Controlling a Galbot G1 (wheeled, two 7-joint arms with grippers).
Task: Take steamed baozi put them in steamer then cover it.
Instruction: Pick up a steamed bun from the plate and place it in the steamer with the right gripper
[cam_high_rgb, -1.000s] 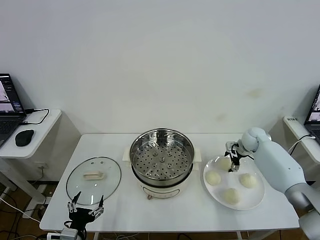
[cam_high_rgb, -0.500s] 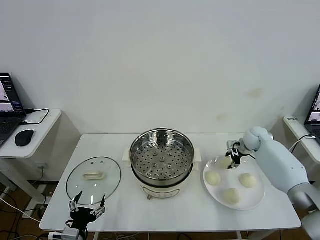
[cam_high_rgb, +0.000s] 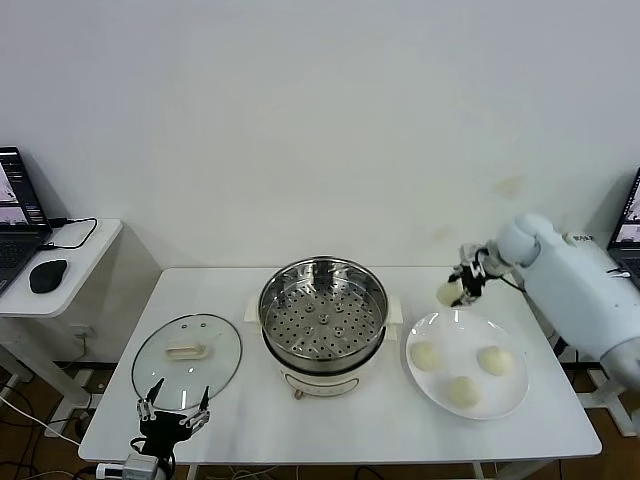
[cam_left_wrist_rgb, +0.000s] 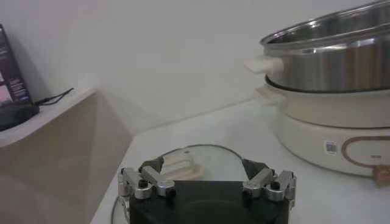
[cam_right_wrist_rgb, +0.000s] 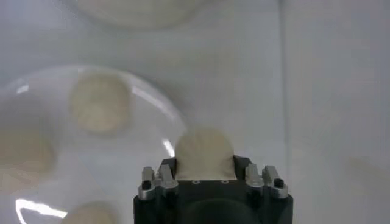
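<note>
Carrying the first small cream-white bun (cam_high_rgb: 449, 293), the right tool (cam_high_rgb: 462, 288) is clenching it above the white round plate (cam_high_rgb: 510, 398); three buns (cam_high_rgb: 463, 389) are waiting, the shiny steel steamer pot (cam_high_rgb: 323, 312) sitting empty, glass lid (cam_high_rgb: 187, 350) off, left tool (cam_high_rgb: 172, 424) released.

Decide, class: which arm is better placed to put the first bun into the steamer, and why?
The right. Its right gripper is shut on a steamed baozi, lifted above the white plate beside the steamer. The left gripper hangs open at the table's near edge by the glass lid.
</note>
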